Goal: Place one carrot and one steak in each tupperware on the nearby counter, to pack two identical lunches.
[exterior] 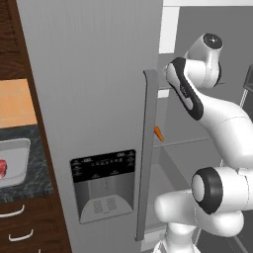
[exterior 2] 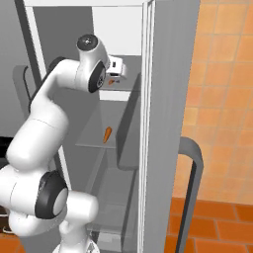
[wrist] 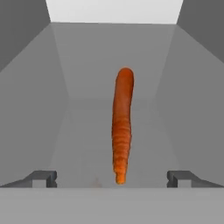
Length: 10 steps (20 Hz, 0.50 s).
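Right now your gripper [wrist: 112, 177] stands spread wide inside the fridge [exterior: 94, 99], its two dark fingertips [wrist: 43, 178] low at 7 and 5 o'clock with a carrot [wrist: 121, 127] between them but apart — nothing is pinched. From the right base view a second carrot [exterior 2: 106, 134] lies on a lower glass shelf [exterior 2: 94, 141], at 6 o'clock from the hand. Off at 9 o'clock in the left base view, one tupperware [exterior: 15, 160] on the counter [exterior: 29, 183] is cut off by the frame edge — a steak [exterior: 2, 169] shows only partly inside it.
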{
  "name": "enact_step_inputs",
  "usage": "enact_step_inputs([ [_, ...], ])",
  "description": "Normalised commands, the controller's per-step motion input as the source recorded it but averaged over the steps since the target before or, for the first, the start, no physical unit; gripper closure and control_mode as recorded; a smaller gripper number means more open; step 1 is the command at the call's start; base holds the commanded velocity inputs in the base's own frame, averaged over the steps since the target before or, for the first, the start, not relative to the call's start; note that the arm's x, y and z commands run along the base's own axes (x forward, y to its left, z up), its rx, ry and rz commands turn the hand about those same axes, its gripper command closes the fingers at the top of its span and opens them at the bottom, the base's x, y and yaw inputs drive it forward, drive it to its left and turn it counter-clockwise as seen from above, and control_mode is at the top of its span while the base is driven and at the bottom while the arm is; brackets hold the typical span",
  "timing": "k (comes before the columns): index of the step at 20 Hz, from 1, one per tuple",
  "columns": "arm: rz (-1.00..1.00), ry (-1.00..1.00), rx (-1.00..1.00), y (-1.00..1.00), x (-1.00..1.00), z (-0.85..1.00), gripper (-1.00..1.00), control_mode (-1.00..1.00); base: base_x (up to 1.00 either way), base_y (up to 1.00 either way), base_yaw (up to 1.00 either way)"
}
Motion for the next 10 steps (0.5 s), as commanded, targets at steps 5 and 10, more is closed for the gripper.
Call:
enact_step_inputs([
  [5, 0.0, -0.07, -0.03, -0.01, 0.41, -0.28, -1.0, -1.0, 0.0, 0.0, 0.0],
  [10, 0.0, -0.01, 0.0, -0.16, 0.58, -0.08, -1.0, -1.0, 0.0, 0.0, 0.0],
])
